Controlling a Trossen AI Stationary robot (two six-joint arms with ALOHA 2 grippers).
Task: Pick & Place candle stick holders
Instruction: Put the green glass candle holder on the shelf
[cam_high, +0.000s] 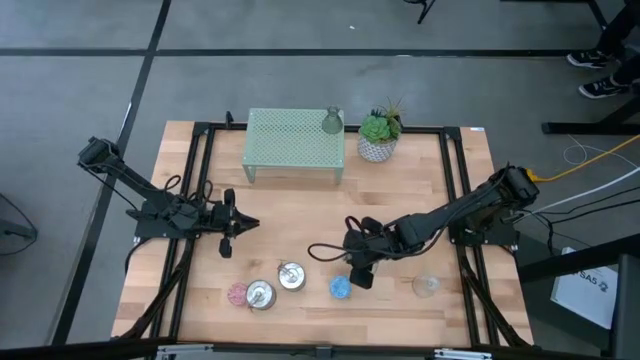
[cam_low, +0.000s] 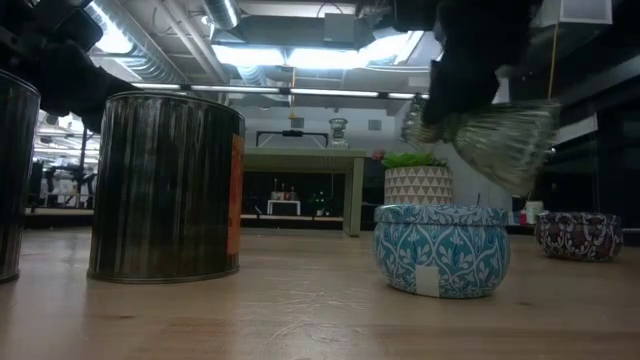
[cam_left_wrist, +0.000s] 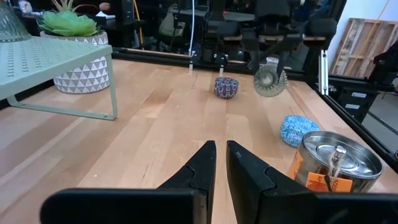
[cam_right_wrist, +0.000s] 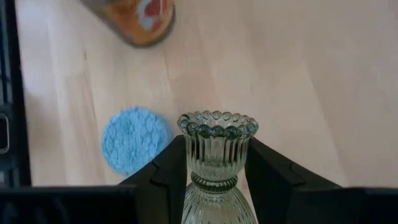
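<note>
The right gripper (cam_right_wrist: 216, 177) is over the front middle of the wooden table (cam_high: 300, 215), fingers clamped on the narrow waist of a ribbed olive-green glass candle stick holder (cam_right_wrist: 216, 155), beaded rim pointing away from the wrist. In the low view that holder (cam_low: 495, 135) hangs clear of the tabletop, tilted. Just to the front-left of it sits a round blue patterned holder (cam_high: 340, 288). At nine o'clock from the blue one stand two shiny silver metal holders (cam_high: 291, 276), (cam_high: 261, 294), with a small pink holder (cam_high: 237, 294) just beside the second. At three o'clock from the blue one rests a clear glass holder (cam_high: 427, 285), well apart. A purple patterned holder (cam_left_wrist: 226, 87) lies farther back, seen from the left wrist. Up at twelve o'clock, the mint-green mesh metal stand (cam_high: 294, 145) carries one more glass holder (cam_high: 332, 122) on its right corner, beside the green plant in a white pot (cam_high: 379, 136). The left gripper (cam_high: 236, 225) hovers at the table's left, its fingers nearly together with only a slim gap, holding nothing.
</note>
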